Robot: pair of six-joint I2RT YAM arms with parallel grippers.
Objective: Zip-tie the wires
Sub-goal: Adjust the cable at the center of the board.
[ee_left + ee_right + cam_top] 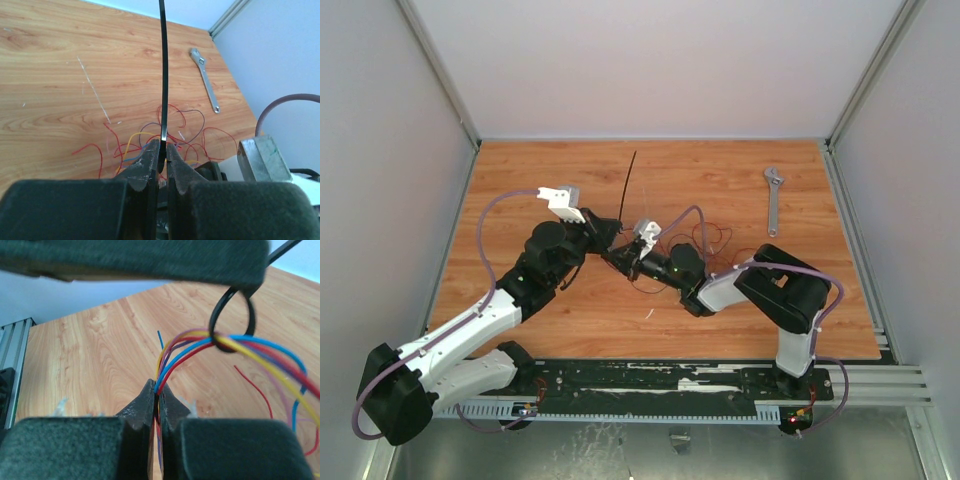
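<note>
A black zip tie rises straight up from my left gripper, whose jaws are shut on its lower end. In the top view the strip points toward the back of the table above the left gripper. The wires, red, blue, yellow and purple, run as a bundle through a loop of the zip tie. My right gripper is shut on that bundle just short of the loop. In the top view the right gripper nearly meets the left one. Loose wire loops lie on the wood behind it.
A silver adjustable wrench lies at the back right of the wooden table, also in the left wrist view. White walls enclose three sides. A black rail runs along the near edge.
</note>
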